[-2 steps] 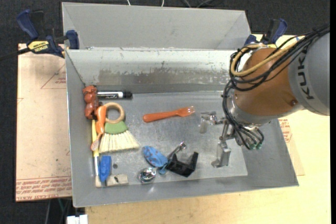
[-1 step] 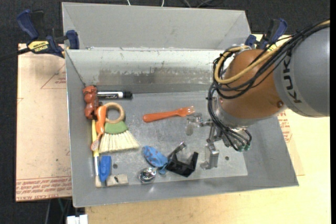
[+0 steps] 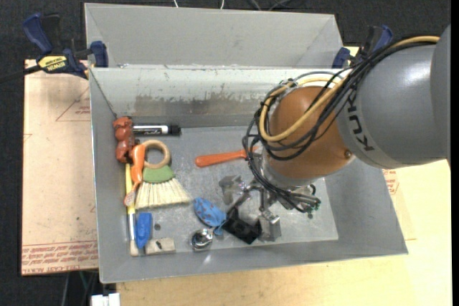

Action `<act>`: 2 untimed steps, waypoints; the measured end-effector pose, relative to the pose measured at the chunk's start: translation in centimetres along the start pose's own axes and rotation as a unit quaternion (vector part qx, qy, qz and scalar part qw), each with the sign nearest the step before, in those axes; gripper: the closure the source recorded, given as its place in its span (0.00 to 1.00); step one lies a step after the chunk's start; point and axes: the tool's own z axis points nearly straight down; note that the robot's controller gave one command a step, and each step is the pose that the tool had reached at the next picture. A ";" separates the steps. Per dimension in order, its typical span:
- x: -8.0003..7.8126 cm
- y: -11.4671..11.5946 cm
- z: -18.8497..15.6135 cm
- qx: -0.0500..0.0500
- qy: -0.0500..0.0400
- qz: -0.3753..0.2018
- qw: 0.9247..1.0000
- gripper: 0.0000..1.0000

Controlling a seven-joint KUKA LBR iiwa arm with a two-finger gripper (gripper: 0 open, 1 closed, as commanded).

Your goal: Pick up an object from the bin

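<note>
The end effector (image 3: 251, 206) hangs with its fingers spread and empty over a small black piece (image 3: 242, 230) at the front middle of the bin (image 3: 107, 154). The piece looks light, stiff and angular, so gripping across its narrow sides seems best.

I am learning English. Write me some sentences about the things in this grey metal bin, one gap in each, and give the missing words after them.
1. The crumpled cloth beside the gripper is ___.
2. The small straw hand broom lies near the ___ wall, by this view, of the grey metal bin.
3. The long plastic handle at mid-bin is ___.
Missing words: blue; left; orange.
</note>
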 end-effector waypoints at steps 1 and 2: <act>0.2 -1.3 3.3 0.004 -0.002 -0.090 0.996 0.00; 0.3 -2.1 3.8 -0.001 -0.002 -0.240 0.971 1.00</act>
